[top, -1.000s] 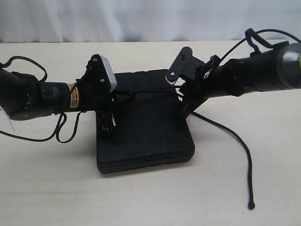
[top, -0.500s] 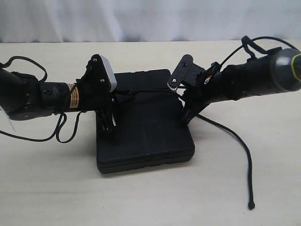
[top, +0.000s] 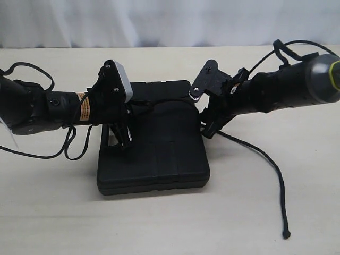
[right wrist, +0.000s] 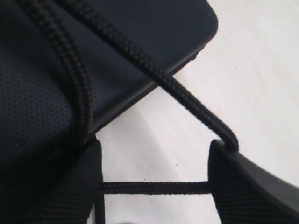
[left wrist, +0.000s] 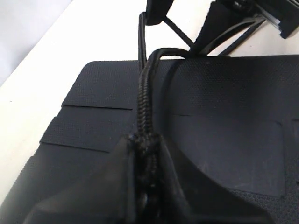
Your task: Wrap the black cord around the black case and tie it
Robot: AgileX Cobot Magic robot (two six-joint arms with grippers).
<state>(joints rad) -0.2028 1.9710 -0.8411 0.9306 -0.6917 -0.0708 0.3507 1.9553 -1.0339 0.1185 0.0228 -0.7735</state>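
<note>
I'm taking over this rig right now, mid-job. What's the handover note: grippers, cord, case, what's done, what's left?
Left gripper: shut on the cord, above the case.
Right gripper: open at the case's right edge. A cord strand crosses between its fingers, not gripped.
Cord: runs across the case's top between the two grippers. Its free end trails on the table to the right.
Done: cord laid over the top. Whether it passes underneath cannot be seen.
Left: finish the wrap and tie it. No knot shows.
</note>
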